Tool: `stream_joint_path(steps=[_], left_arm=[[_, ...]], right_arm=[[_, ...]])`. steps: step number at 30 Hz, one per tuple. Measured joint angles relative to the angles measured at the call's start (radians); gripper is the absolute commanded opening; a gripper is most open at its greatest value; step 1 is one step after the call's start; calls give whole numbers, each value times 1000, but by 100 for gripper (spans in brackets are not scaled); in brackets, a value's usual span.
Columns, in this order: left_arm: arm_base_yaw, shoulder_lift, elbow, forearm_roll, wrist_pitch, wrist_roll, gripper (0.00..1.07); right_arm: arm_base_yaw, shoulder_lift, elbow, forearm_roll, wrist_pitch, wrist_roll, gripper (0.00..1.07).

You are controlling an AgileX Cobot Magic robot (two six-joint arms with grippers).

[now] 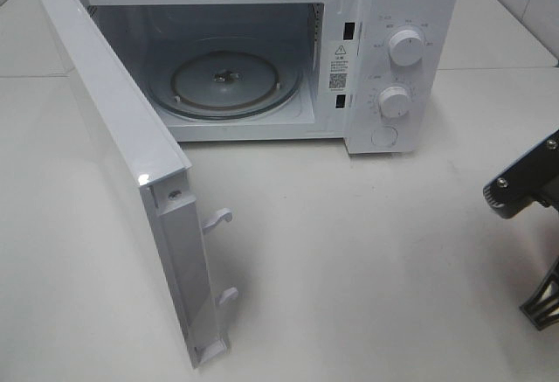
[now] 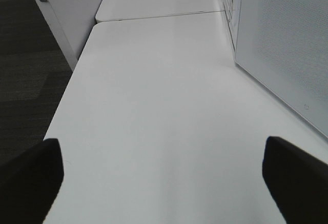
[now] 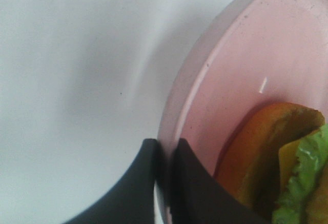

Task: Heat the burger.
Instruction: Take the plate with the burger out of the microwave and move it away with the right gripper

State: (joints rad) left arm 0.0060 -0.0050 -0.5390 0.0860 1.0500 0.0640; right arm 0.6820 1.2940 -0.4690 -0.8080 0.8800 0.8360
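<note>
Gripping: the right gripper (image 3: 163, 175) was clamped together on the rim of the pink plate (image 3: 241, 70), one finger outside the edge and one inside, so the plate could be carried without touching the food.
Burger: the burger (image 3: 277, 157) sat on that plate, just beside the gripping fingers; bun, lettuce and filling showed only in the right wrist view, and it was out of sight in the high view.
Right arm: its dark links (image 1: 528, 190) stood at about 3 o'clock of the high view, well apart from the oven.
Microwave: the microwave (image 1: 402, 59) stood at 12 o'clock with its door (image 1: 131, 163) swung wide toward 8 o'clock, leaving the glass turntable (image 1: 223, 85) bare, seemingly ready to receive the plate.
Left gripper: the left gripper (image 2: 164, 178) had its fingers spread apart over bare table (image 2: 154, 106), holding nothing, beside the door, probably waiting to close it.
</note>
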Motion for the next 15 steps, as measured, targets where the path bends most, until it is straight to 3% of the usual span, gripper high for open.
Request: stream_joint_path(steps=[6, 15], left_arm=[[0, 0, 0, 0, 0, 0, 98], [0, 0, 0, 0, 0, 0, 98]], right_arm=[[-5, 85, -44, -2, -11, 130, 0], [-125, 221, -97, -9, -67, 205, 0]])
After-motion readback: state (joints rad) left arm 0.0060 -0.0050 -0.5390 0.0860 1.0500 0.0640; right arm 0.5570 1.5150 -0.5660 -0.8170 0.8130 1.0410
